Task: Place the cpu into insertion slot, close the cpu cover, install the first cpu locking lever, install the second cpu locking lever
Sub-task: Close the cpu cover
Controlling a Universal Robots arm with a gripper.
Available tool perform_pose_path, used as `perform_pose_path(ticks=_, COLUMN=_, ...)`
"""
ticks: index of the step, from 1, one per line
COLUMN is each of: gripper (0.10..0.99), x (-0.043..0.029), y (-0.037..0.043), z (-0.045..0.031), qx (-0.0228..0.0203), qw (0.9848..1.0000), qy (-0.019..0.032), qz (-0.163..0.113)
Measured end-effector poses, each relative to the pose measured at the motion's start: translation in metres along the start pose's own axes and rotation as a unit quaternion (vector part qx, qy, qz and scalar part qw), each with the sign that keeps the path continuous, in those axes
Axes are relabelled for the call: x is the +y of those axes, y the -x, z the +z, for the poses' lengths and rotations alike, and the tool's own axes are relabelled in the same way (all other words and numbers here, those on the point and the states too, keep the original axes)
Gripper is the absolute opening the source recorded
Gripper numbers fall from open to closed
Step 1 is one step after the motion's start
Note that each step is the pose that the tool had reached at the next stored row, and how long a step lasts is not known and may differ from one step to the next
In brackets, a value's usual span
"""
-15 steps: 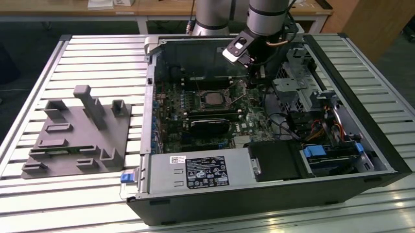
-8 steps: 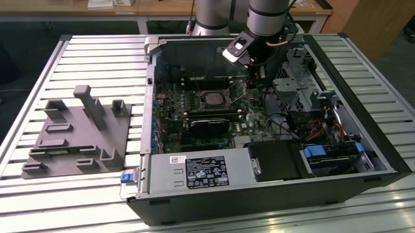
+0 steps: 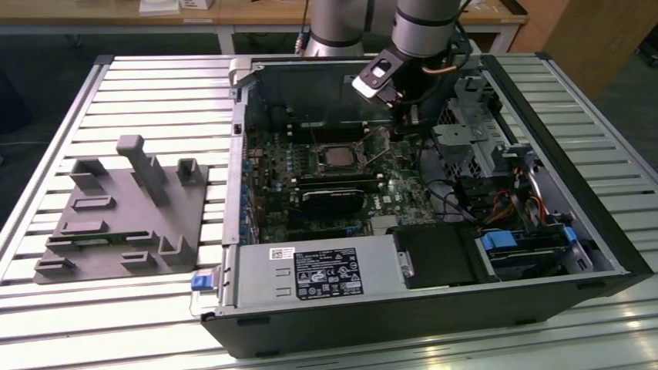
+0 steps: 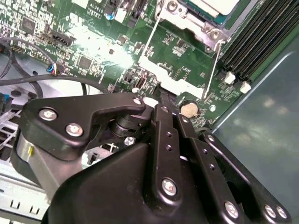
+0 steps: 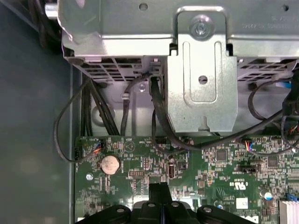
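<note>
The cpu (image 3: 334,156), a silver-grey square, lies in the insertion slot (image 3: 316,146) in the middle of the motherboard; in the second wrist view the cpu (image 4: 212,4) shows at the picture's edge. The silvery cpu cover (image 4: 187,22) stands open, swung up off it. Two thin wire locking levers (image 4: 148,39) (image 4: 216,58) run alongside the socket, and the open cover sticks out on the exterior view's right of the socket. My gripper (image 3: 403,128) (image 4: 160,93) (image 5: 159,190) hangs low over the board just past that cover, fingers shut with nothing between them.
Memory slots (image 3: 334,185) and a black graphics card (image 3: 332,203) lie beside the socket. A metal drive cage (image 5: 201,70) with black cables (image 5: 159,116) stands close by the gripper. A coin cell (image 5: 110,164) sits on the board. A grey fixture (image 3: 123,212) rests on the slatted table outside the case.
</note>
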State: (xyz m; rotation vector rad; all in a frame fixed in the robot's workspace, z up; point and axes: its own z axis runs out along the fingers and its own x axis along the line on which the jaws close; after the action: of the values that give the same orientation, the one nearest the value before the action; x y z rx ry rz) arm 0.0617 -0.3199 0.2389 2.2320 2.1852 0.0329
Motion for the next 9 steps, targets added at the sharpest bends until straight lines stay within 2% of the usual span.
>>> perform_pose_path(ticks=3, gripper=0.106, x=0.0002, y=0.0000, z=0.0001, qx=-0.0002, qw=1.0000, qy=-0.0091, qz=0.000)
perform_pose_path(ticks=9, gripper=0.106, x=0.0002, y=0.0000, z=0.0001, qx=-0.0003, qw=0.9999, qy=-0.0110, qz=0.000)
